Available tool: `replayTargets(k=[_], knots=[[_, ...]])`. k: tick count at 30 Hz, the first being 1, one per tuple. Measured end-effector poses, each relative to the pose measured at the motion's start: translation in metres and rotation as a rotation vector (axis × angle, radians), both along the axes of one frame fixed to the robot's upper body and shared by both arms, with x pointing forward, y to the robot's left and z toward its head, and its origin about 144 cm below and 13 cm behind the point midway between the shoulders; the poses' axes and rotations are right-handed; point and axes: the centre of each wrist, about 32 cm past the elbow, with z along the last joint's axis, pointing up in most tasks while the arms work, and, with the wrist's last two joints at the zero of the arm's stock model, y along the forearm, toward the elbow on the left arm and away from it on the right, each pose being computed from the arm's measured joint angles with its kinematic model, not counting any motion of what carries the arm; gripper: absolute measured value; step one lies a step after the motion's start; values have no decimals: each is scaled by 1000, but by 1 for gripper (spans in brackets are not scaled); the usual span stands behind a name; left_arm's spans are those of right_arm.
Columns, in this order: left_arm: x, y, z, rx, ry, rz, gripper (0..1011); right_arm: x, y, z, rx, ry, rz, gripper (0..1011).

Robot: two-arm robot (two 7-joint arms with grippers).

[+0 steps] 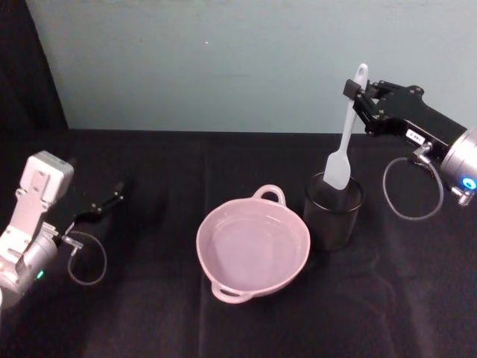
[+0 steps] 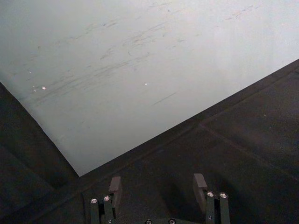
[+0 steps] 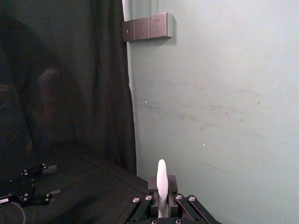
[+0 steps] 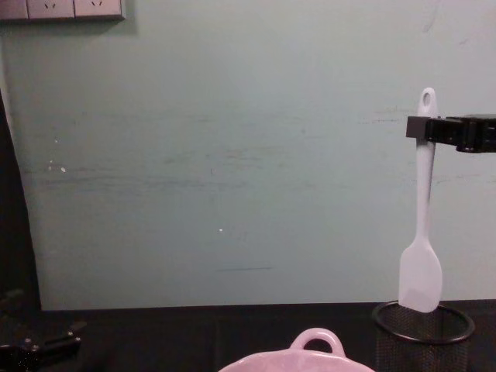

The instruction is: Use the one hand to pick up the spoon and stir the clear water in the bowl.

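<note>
Right gripper (image 1: 358, 93): raised at the right of the scene, above and behind the black wire-mesh cup (image 1: 332, 212), reaching in from a silver wrist with a blue glowing ring; its fingers were clamped on the handle of the white spatula (image 1: 344, 145), just under the oval hole at the end.
White spatula: hung almost upright from that grip, blade down and handle end up; in the chest view the blade's (image 4: 421, 277) lower edge sat at about the level of the cup's rim, over its mouth. Whether it dipped inside could not be told.
Pink bowl (image 1: 252, 245): stood upright on the table (image 1: 149, 298) near the centre, on the robot's left of the cup and just beside it; whether they touched could not be told. One loop handle faced the wall (image 1: 223, 60), another faced the robot. The spatula was well above and apart from it.
Left gripper (image 1: 112, 198): low over the table at the far left, well apart from the bowl, with its fingers (image 2: 115, 186) spread and nothing between them.
Surroundings: black cloth covered the table; the wall behind was pale green, with a socket plate (image 4: 62, 8) high at its left.
</note>
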Motion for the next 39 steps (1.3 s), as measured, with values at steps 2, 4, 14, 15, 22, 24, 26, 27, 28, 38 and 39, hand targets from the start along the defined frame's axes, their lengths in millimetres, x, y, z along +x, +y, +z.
replayTargets(k=[2, 4, 14, 15, 22, 24, 26, 27, 28, 38, 39], knots=[[0, 0, 0, 0, 0, 0, 1005, 0, 0, 0, 1, 0, 0, 114], [0, 0, 0, 0, 0, 0, 1005, 0, 0, 0, 1, 0, 0, 114], [0, 0, 0, 0, 0, 0, 1005, 0, 0, -1, 4, 1, 0, 114], [0, 0, 0, 0, 0, 0, 1005, 0, 0, -1, 4, 1, 1, 114], [0, 0, 0, 0, 0, 0, 1005, 0, 0, -1, 5, 1, 1, 114], [0, 0, 0, 0, 0, 0, 1005, 0, 0, -1, 5, 1, 1, 114], [0, 0, 0, 0, 0, 0, 1005, 0, 0, -1, 5, 1, 3, 114], [0, 0, 0, 0, 0, 0, 1005, -1, 1, -1, 6, 0, 7, 114], [0, 0, 0, 0, 0, 0, 1005, -2, 3, -1, 7, -3, 18, 114], [0, 0, 0, 0, 0, 0, 1005, -2, 39, -3, 35, 3, 143, 114], [0, 0, 0, 0, 0, 0, 1005, -2, 42, -3, 35, 4, 153, 114]])
